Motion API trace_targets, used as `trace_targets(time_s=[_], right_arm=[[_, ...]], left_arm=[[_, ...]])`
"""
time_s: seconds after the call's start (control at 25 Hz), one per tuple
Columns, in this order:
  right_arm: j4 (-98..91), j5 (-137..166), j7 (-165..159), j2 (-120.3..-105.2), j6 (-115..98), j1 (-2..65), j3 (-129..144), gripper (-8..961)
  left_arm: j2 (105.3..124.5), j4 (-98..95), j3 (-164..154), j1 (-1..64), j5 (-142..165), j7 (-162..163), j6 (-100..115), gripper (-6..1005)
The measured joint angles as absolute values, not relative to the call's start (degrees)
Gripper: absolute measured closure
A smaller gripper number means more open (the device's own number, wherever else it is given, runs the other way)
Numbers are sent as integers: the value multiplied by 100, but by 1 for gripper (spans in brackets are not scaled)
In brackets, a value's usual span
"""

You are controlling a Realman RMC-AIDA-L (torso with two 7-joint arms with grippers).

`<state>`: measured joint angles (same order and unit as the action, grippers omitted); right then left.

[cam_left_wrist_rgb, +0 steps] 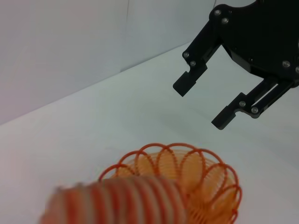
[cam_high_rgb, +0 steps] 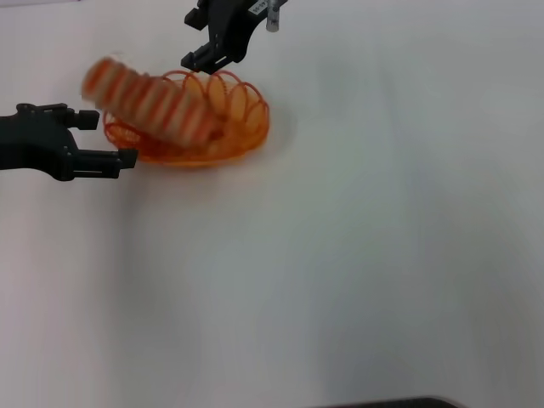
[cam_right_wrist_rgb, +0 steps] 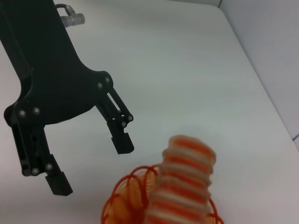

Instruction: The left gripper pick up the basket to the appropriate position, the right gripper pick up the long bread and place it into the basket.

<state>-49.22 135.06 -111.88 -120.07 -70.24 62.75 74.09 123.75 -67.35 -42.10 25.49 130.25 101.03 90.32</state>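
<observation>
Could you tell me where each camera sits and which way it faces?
Head view: above, looking down at the table, both arms showing: left gripper beside the basket, right gripper beyond it.
Left wrist view: behind the open left gripper, facing the basket and long bread.
Right wrist view: behind the open right gripper, facing the same.
All share basket and long bread.

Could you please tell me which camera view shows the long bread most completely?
The head view: the long bread shows end to end, leaning in the basket with one end over the rim. The left wrist view catches only a cropped stretch of it; the right wrist view sees it end-on, lower part cut off.
</observation>
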Motion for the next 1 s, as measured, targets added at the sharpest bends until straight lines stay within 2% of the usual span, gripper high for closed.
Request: trace_targets(time_s=[0.2,0.48,0.76,1.0], right_arm=[[-4933,13499,-11198,-12004,-7009,6207,7396,401],[-5377,13046,-11216,-11990,-6490,5722,7306,359],[-5620,10989,-9878,-11945,-6279,4708,6385,317],[-5585,9790,-8555,-11983,-6721,3538,6336,280]], left_arm=[[12382,-6736,-4210,2543,13025,10104,9024,110],[12384,-6739,-4210,2540,13024,10107,8949,111],[12384,-6696,-4212,2550,13012,10085,8929,111],[12388,-6633,-4249,2527,12997,9993,8933,111]])
